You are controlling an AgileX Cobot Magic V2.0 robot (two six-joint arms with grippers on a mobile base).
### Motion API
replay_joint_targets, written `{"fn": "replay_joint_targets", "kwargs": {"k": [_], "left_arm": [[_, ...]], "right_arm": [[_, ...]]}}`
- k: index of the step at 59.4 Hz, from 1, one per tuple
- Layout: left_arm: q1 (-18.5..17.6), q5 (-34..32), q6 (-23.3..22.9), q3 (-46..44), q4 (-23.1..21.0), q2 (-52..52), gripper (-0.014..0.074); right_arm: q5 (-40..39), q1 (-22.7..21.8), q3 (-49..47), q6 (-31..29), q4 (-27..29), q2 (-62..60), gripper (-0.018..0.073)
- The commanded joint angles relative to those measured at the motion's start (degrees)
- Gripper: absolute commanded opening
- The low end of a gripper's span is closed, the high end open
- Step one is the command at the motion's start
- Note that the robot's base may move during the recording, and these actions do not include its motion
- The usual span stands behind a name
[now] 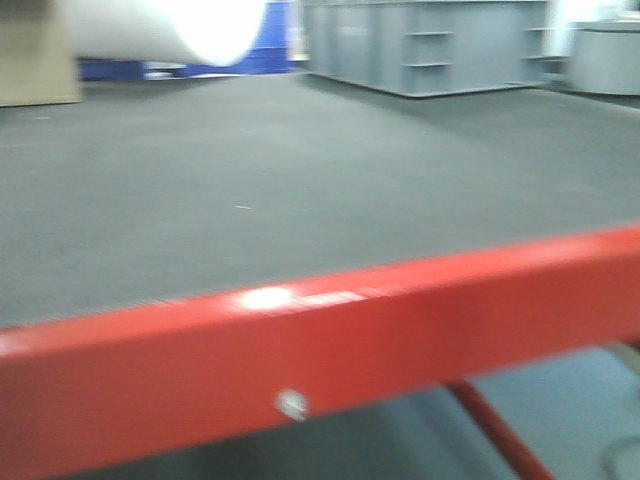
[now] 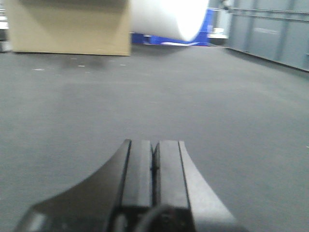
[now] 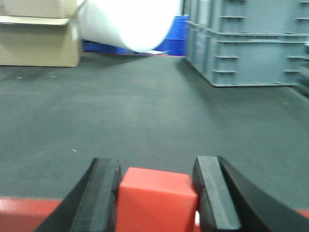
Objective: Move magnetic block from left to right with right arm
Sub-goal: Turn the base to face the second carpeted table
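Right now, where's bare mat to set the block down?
The grey mat is bare ahead of the right hand holding the magnetic block, up to the far edge. Crowded there: cardboard box left, white roll, grey crates right.

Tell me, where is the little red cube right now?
In the right wrist view, the magnetic block sits bottom centre, held between the right gripper's black fingers.

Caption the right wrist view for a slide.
Right arm: jaws clamp the magnetic block by the red edge strip, dark mat and grey crates beyond.
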Motion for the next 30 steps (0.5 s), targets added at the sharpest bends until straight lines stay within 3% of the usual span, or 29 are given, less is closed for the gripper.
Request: {"fn": "replay_joint_targets", "kwargs": {"k": [1, 30], "left_arm": [[0.28, -5.06, -0.38, 0.51, 0.0, -0.84, -0.0116], [-0.17, -5.06, -0.38, 0.51, 0.0, -0.84, -0.0116]], "right_arm": [[-5.15, -0.29, -1.6, -0.43, -1.15, 0.88, 0.0159], [-5.15, -0.29, -1.6, -0.43, -1.15, 0.88, 0.0159]]}}
